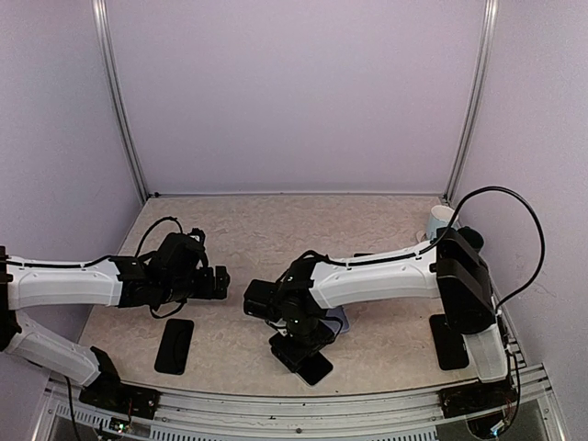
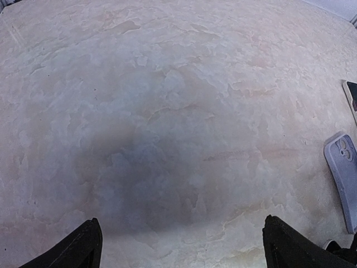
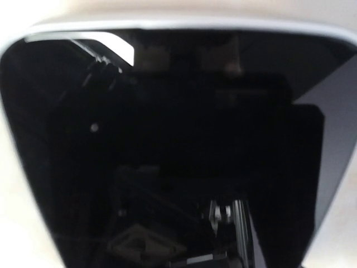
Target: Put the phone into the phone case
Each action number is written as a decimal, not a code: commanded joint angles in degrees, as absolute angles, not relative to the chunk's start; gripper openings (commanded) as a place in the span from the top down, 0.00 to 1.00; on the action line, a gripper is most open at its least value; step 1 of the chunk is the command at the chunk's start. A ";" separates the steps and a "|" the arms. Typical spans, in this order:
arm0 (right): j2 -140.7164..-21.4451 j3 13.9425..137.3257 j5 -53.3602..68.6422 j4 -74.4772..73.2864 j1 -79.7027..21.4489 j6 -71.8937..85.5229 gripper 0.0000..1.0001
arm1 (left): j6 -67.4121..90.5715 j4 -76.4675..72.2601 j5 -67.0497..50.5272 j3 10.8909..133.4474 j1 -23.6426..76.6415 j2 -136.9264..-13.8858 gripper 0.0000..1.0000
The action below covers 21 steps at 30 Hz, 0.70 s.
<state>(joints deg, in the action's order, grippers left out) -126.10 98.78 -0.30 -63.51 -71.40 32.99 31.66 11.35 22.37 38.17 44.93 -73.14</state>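
Right gripper [image 1: 299, 347] lowered, fingers pointing down, onto a glossy black flat phone [image 1: 315, 367] near the front edge of the pale mottled stone-look table [image 1: 248, 230].
Cannot tell whether clamped on the phone or merely astride it, black fingers lost against black glass from above; in the right wrist view, nothing but dark screen, its pale rim and reflections; just behind the phone, partly hidden under the right forearm, a lavender soft phone case [image 1: 339, 322], lying flat, the phone outside it; camera cut-out plain in the left wrist view; further left, the left gripper [image 1: 221, 282], hovering above the table, fingers spread wide, holding nothing; nearer the front edge, a matt black flat rectangular slab [image 1: 175, 345]; far back on the right, a white and blue cup [image 1: 439, 220].
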 commanded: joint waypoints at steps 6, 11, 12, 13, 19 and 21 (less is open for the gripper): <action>-118.54 92.97 -4.12 -52.65 -70.43 34.05 0.55 | 31.63 10.99 22.30 38.71 44.43 -73.29 0.01; -114.60 89.06 -4.73 -46.67 -69.64 34.45 0.55 | 31.74 10.65 22.65 39.75 44.47 -73.92 0.01; -113.77 88.18 -4.62 -45.09 -69.36 34.45 0.55 | 31.69 10.64 22.41 40.26 44.47 -74.48 0.01; -113.01 87.15 -4.58 -43.36 -69.02 34.51 0.55 | 31.54 10.69 22.29 40.74 44.47 -74.87 0.01; -110.11 83.28 -6.56 -35.93 -66.72 35.16 0.55 | 31.64 10.09 22.71 41.22 44.47 -76.24 0.01; -109.32 82.33 -7.75 -34.34 -66.06 35.32 0.55 | 31.72 9.96 22.70 41.48 44.47 -76.73 0.01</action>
